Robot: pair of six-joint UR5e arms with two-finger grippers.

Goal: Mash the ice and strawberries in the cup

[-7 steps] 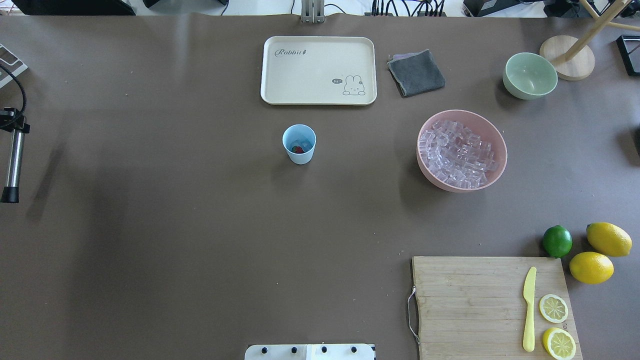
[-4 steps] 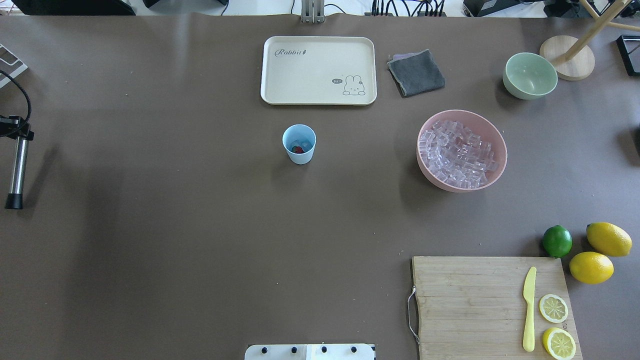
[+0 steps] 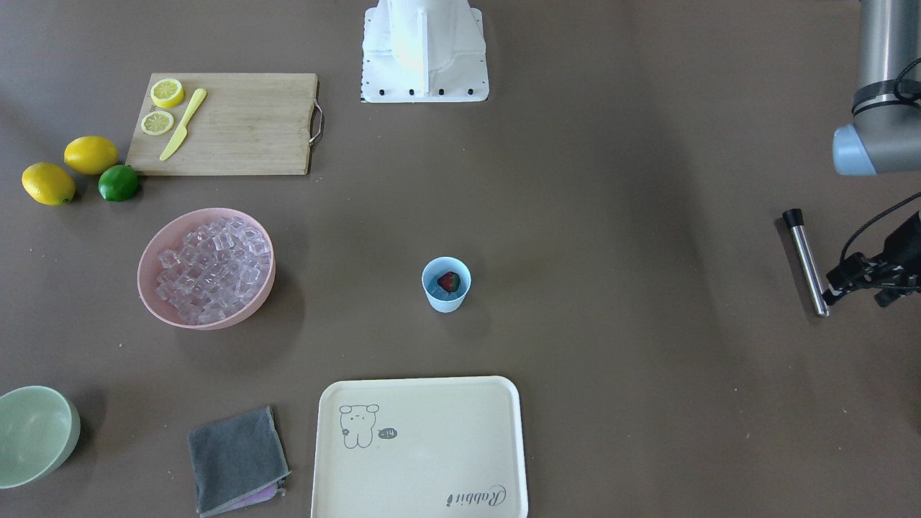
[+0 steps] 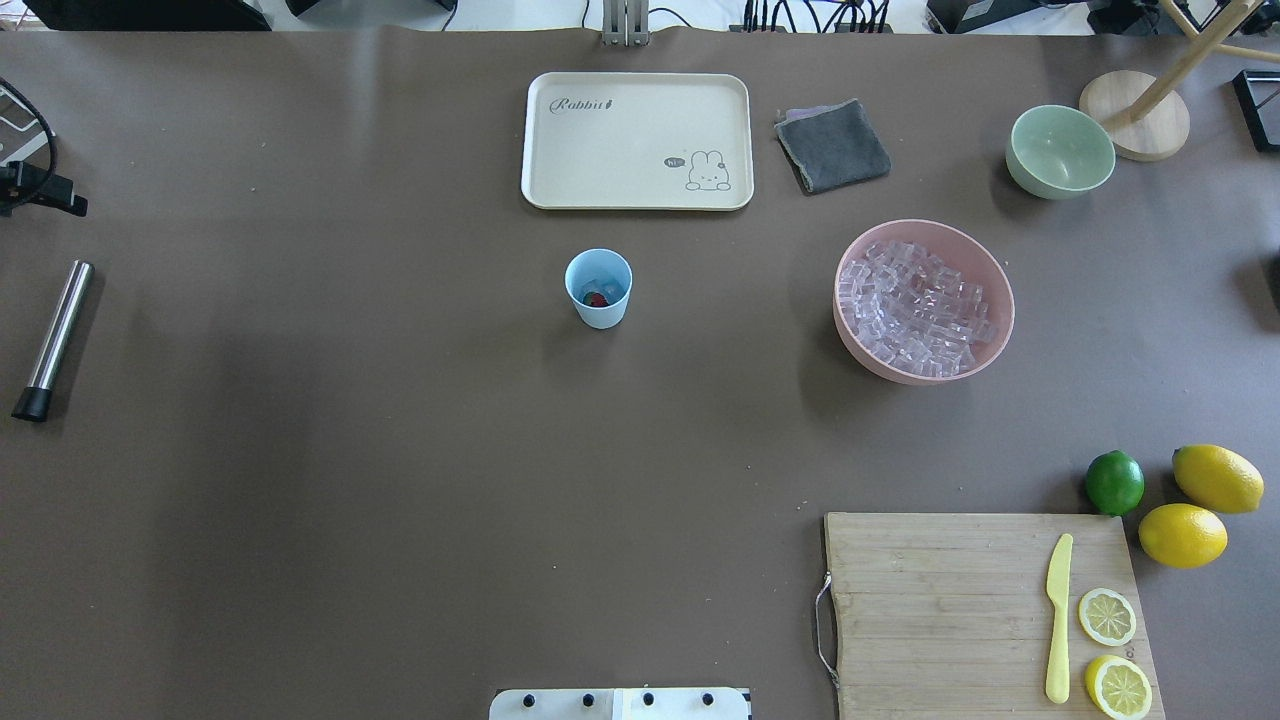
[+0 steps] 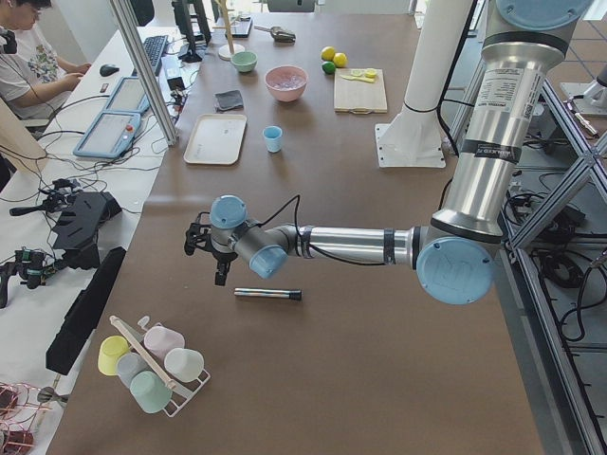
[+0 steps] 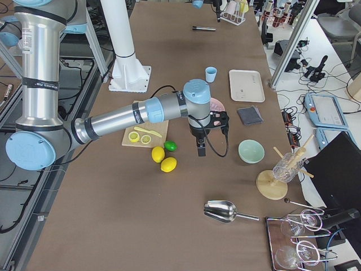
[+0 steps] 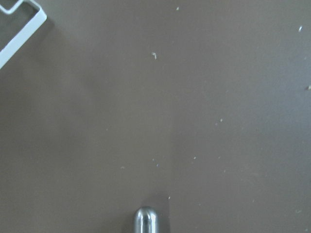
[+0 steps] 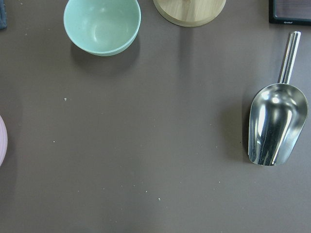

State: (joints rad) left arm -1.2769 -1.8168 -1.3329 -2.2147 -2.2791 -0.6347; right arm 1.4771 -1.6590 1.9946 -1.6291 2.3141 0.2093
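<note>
**Muddler on the table, cup loaded**

Right beneath the left gripper (image 5: pixel 216 270), a steel muddler (image 5: pixel 268 294) is seen lying flat on the brown table (image 4: pixel 350 450), its rounded end just inside the near edge of the left wrist view. Nothing is held by this gripper. It hangs a little above the bar and apart from it, and the jaws are spread wide open.

The bar has just been put down and the gripper is moving away; if it is needed again, the bar should be taken near its plain steel end, so that the black-capped end is left free to press. The jaws should be set squarely across the round shaft, since a smooth bar is likely to roll or twist under a slanted grip.

Well away from the hand, towards the table's middle, the light blue cup (image 4: pixel 598 288) stands upright, with the strawberry (image 3: pixel 449 281) and some ice (image 4: pixel 603 284) seen inside. It is a light cup, so it could be tipped by a push that is off centre; a straight descent is advised.

Farther still, the pink bowl (image 4: pixel 905 374) of spare cubes is passed, and beyond it the right gripper (image 6: pixel 201 148) hovers, its jaws fully open.
</note>
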